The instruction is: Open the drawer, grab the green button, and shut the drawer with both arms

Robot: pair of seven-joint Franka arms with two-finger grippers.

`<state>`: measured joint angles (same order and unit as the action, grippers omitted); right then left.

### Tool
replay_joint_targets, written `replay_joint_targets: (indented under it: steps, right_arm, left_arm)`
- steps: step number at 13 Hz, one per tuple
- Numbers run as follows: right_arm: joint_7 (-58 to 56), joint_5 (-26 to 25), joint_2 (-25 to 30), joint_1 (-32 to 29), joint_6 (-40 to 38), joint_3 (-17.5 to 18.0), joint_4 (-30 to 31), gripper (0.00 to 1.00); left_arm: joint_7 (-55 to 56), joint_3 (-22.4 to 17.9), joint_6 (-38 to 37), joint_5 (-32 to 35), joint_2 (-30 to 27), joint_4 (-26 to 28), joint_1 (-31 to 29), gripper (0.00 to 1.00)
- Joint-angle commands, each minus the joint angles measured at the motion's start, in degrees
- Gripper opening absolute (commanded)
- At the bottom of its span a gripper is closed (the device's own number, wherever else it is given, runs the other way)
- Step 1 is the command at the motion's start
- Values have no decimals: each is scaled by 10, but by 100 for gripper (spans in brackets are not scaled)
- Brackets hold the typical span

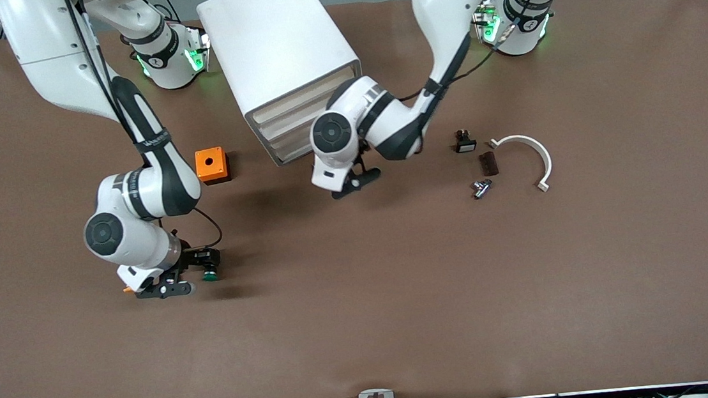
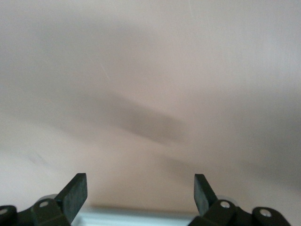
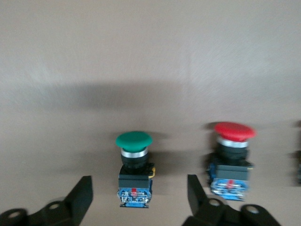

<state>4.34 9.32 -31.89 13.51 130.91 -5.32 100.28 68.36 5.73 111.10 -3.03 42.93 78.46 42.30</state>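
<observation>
Assessing risk: we judge the chief hazard to be a wrong pick, since a red-capped button (image 3: pixel 231 157) stands just beside the green button (image 3: pixel 134 167) in the right wrist view.
Cause: the right gripper (image 3: pixel 136 195) has its fingers spread wide above the green button, touching nothing; a small sideways drift on closing could nudge the red one or tip the green one over.
Button location: the green button (image 1: pixel 210 275) lies on the table (image 1: pixel 401 297), toward the right arm's end, nearer the front camera than the orange box (image 1: pixel 211 165).
Right arm pose: elbow folded low, right gripper (image 1: pixel 197 273) hovering above the button.
Left arm pose: bent across in front of the drawer cabinet (image 1: pixel 281 58); left gripper (image 1: pixel 352 183) is low over the table, just before the drawers.
Left gripper state: fingers wide apart, holding nothing; left gripper (image 2: pixel 140 195) faces a plain pale surface.
Drawer: we see the drawer (image 1: pixel 288 139) fronts roughly flush; none stands clearly pulled out.
Secondary risk: we judge a badly aimed push by the left gripper could shove the whole cabinet.
</observation>
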Motion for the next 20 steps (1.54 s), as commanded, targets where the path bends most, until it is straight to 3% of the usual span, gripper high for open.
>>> replay_joint_targets:
  steps: [1, 3, 5, 7, 8, 14, 17, 20]
  right_arm:
    - [3, -3, 47, -38, -41, 9, -17, 100]
    - [-6, -9, 83, -52, -42, 8, -15, 100]
    - [-6, -20, 118, -60, -60, -2, -15, 100]
    - [1, -103, 154, -60, -93, -9, -15, 100]
    - [2, -111, 172, -63, -113, -12, -15, 100]
    - [29, -107, 290, -81, -238, -14, -16, 100]
    - [95, -106, 307, -81, -243, -14, -28, 100]
    - [93, -107, 312, -82, -331, -14, -84, 100]
  left_arm:
    - [-7, -2, -68, 107, -62, 12, -41, 100]
    - [-57, -2, -99, 153, -100, 11, -84, 100]
    - [-126, 0, -106, 152, -127, 12, -129, 100]
    - [-164, 0, -134, 154, -156, 12, -165, 100]
    - [-183, 0, -136, 154, -169, 12, -182, 100]
    - [-332, 0, -197, 148, -262, 13, -262, 100]
    - [-399, 2, -213, 145, -298, 13, -305, 100]
    - [-458, 3, -236, 113, -333, 15, -352, 100]
